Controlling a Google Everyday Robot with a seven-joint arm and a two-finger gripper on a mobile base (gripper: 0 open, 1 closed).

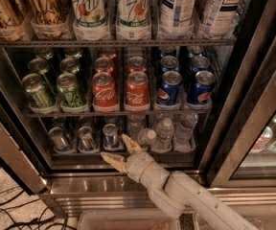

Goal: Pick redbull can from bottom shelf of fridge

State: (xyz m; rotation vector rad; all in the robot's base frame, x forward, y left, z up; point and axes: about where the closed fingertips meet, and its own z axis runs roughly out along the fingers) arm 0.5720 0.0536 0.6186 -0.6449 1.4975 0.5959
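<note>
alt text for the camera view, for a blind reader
A beige two-finger gripper, fingers open, hovers at the front of the lowest dark wire shelf of a steel-framed drinks fridge, close to the rightmost of three slim blue-and-silver cans; clear plastic water bottles stand to their right.
</note>
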